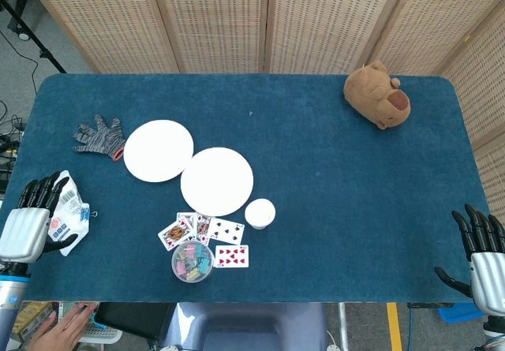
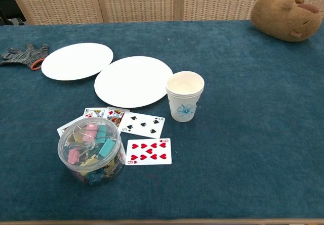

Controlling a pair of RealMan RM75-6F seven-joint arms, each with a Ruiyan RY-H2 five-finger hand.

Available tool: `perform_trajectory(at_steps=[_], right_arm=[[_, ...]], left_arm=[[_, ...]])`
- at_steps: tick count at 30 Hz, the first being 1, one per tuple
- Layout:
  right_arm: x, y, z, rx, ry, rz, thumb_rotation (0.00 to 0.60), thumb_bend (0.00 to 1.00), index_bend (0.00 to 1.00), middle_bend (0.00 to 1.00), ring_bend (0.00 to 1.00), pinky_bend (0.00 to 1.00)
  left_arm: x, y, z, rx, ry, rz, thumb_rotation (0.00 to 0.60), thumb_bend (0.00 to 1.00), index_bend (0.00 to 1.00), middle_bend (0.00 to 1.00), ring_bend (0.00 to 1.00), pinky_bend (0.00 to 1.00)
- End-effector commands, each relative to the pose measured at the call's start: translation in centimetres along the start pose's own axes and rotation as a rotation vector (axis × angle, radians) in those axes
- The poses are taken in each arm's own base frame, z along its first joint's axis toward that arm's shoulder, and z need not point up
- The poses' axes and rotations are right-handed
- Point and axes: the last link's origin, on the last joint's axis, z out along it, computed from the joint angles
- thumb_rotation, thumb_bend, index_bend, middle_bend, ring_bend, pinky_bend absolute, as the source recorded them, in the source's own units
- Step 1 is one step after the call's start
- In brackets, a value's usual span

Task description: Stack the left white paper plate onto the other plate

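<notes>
While both hands are hovering at the near corners of the blue cloth-covered surface (image 1: 331,169), nothing is being held: the left hand (image 1: 28,221) is keeping its dark fingers (image 1: 43,191) spread wide beside a crinkled white packet (image 1: 69,213), and the right hand (image 1: 483,260) is likewise showing wide, empty fingers (image 1: 473,229). Lying flat left of centre, the left round white paper plate (image 1: 158,151) is sitting just beside the other round white paper plate (image 1: 217,181), their rims nearly touching, unstacked.
</notes>
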Motion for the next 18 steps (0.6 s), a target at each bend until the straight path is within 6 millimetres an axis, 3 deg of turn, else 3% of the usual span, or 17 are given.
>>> perform_trajectory(at_steps=[1,10,16,18], right_arm=[[0.0,0.0,0.0,-0.001,0.002,0.001,0.600,0.00,0.00,0.00,0.00,0.00],[0.2,0.0,-0.1,-0.002,0.007,0.006,0.600,0.00,0.00,0.00,0.00,0.00],[0.4,0.3,0.0,-0.013,0.010,0.012,0.600,0.00,0.00,0.00,0.00,0.00],[0.3,0.4,0.0,-0.014,0.004,0.011,0.600,0.00,0.00,0.00,0.00,0.00]], left_arm=[[0.0,0.0,0.0,0.000,0.000,0.003,0.600,0.00,0.00,0.00,0.00,0.00],[-0.7,0.3,0.7,-0.018,0.000,0.010,0.600,0.00,0.00,0.00,0.00,0.00],[-2.7,1.0,4.2,-0.042,-0.015,-0.010,0.600,0.00,0.00,0.00,0.00,0.00],[-4.2,1.5,6.3,-0.060,-0.035,-0.015,0.600,0.00,0.00,0.00,0.00,0.00]])
